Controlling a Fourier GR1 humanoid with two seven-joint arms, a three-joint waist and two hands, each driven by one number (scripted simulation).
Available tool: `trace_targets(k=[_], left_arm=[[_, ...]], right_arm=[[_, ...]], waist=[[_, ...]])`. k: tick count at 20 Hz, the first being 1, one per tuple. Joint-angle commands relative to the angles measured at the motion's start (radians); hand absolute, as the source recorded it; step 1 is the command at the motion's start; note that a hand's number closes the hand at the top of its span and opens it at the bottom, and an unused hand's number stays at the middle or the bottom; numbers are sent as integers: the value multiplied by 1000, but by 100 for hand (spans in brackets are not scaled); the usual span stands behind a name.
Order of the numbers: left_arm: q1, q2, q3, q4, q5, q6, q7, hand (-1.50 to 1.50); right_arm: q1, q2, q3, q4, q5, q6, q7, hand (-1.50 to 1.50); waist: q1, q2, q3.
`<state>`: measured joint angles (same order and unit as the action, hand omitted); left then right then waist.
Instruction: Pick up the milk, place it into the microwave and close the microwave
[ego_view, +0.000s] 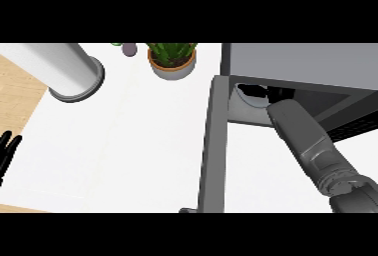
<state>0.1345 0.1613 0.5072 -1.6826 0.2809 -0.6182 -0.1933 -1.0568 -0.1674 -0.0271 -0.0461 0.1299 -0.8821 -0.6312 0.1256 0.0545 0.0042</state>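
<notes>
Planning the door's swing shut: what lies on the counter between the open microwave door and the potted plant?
In the head view, only bare white counter lies between the microwave door and the potted plant.

The counter (133, 150) looks smooth, matt white; the microwave (295, 62) looks matt grey metal, the plant pot (172, 67) light grey with a terracotta rim.

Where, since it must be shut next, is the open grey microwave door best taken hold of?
Probably at the free end of the open grey microwave door, nearest the robot, from its left face. It stands edge-on, hinged at the grey microwave, so pushing there swings it shut. The open left hand is on that side, well away from the door; the right forearm reaches into the opening.
</notes>
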Motion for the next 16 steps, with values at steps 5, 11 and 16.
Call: trace_targets(k=[5,11,16], left_arm=[[39,1,12,-9,-14,-15,-33,-150],[91,-45,-6,-52,-34,-9,-46,-150],[95,-51,-8,-71,-14,-9,-33,-150]], right_arm=[[26,25,-16,-17,-10,16,-28,-150],[52,-10,-43,-45,-32,89,-65,-150],[102,-11,-68,-72,-54,176,-138,-150]], waist=[[-13,-10,0],[-29,-19,0],[-50,-26,0]])
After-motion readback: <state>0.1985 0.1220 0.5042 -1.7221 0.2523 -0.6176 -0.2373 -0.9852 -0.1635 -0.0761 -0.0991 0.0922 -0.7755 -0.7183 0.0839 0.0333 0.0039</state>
